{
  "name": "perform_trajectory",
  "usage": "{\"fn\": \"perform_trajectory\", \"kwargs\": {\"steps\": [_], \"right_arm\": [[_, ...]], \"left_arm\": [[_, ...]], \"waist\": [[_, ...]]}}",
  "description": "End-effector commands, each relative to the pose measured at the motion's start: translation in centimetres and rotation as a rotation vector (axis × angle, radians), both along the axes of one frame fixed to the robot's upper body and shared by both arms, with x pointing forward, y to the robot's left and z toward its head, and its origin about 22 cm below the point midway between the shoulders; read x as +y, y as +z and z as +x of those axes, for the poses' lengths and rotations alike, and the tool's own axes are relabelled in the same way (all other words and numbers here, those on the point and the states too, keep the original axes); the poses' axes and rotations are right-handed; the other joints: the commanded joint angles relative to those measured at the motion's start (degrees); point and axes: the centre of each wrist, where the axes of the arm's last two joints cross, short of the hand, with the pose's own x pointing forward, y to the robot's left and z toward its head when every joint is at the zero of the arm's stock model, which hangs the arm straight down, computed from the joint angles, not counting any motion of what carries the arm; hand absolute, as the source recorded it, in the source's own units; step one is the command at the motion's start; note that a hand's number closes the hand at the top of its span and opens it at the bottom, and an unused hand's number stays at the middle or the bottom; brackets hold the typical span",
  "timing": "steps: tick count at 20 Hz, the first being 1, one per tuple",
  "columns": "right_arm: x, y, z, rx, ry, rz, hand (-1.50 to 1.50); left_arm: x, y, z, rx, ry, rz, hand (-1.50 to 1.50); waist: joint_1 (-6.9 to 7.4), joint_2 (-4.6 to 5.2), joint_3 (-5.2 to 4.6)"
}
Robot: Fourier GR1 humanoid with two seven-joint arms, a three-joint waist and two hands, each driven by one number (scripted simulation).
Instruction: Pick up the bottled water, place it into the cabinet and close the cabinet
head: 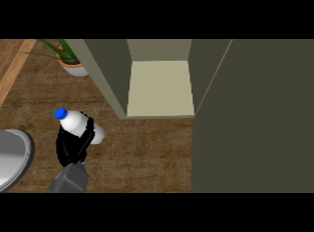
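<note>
Head view: the left hand [72,144] has its fingers curled round the water bottle [76,123], whose blue cap [60,113] tilts up-left, above the wooden counter [146,154]; the cabinet [160,88] stands open nearby; a potted plant [69,59] sits behind; a grey bowl [6,158] lies left.

Brown counter [146,154], potted plant [71,59]

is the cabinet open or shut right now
Open. The cabinet shows its pale inner shelf, and its door is swung out to the right. The bottled water is outside it, in the left robot hand.
</note>
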Motion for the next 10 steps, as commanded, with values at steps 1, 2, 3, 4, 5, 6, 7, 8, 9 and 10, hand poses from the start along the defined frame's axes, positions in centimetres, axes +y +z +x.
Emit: {"fn": "perform_trajectory", "kwargs": {"steps": [1, 2, 3, 4, 5, 6, 7, 8, 9, 10], "right_arm": [[1.3, 3.1, 0.1, -0.085, 0.029, 0.008, -1.5], [1.0, 3.3, 0.3, -0.057, 0.053, -0.011, -1.5], [1.4, 3.6, 0.2, -0.084, 0.037, -0.001, -1.5], [1.3, 4.2, -0.1, -0.065, 0.038, -0.006, -1.5], [1.0, 3.4, 0.6, -0.091, 0.038, 0.008, -1.5], [0.5, 2.7, -0.6, -0.07, 0.045, 0.001, -1.5], [1.4, 3.3, 0.9, -0.099, 0.031, 0.008, -1.5], [0.9, 3.2, 0.4, -0.078, 0.051, 0.009, -1.5], [0.2, 3.2, 0.2, -0.075, 0.037, 0.004, -1.5], [1.3, 2.9, 0.6, -0.092, 0.022, 0.029, -1.5]], "left_arm": [[-0.3, -0.7, -0.4, -0.038, 0.013, -0.018, 1.5], [0.8, 0.6, 0.7, -0.038, 0.005, 0.0, 1.5], [-0.7, 0.2, 0.7, -0.042, 0.013, -0.02, 1.5], [-1.1, 1.1, 2.2, -0.027, -0.018, -0.003, 1.5], [-0.4, 0.3, 1.2, -0.057, 0.025, 0.052, 1.5], [1.5, 0.7, 0.8, -0.085, 0.072, 0.085, 1.5], [-1.3, 1.0, 1.8, -0.097, 0.063, 0.074, 1.5], [0.0, 1.2, 1.8, -0.108, 0.073, 0.075, 1.5], [0.1, 0.8, 1.3, -0.124, 0.068, 0.091, 1.5], [-0.9, 1.5, 2.1, -0.141, 0.009, 0.087, 1.5]], "waist": [[0.07, -0.08, 0.02], [0.55, -0.17, 0.07], [0.27, -0.16, 0.05], [0.04, -0.06, 0.03], [0.24, 0.08, 0.02], [-0.11, -0.3, 0.06], [0.76, 0.02, 0.04], [0.43, -0.12, 0.05], [0.45, -0.12, 0.06], [0.56, -0.15, 0.07]]}}
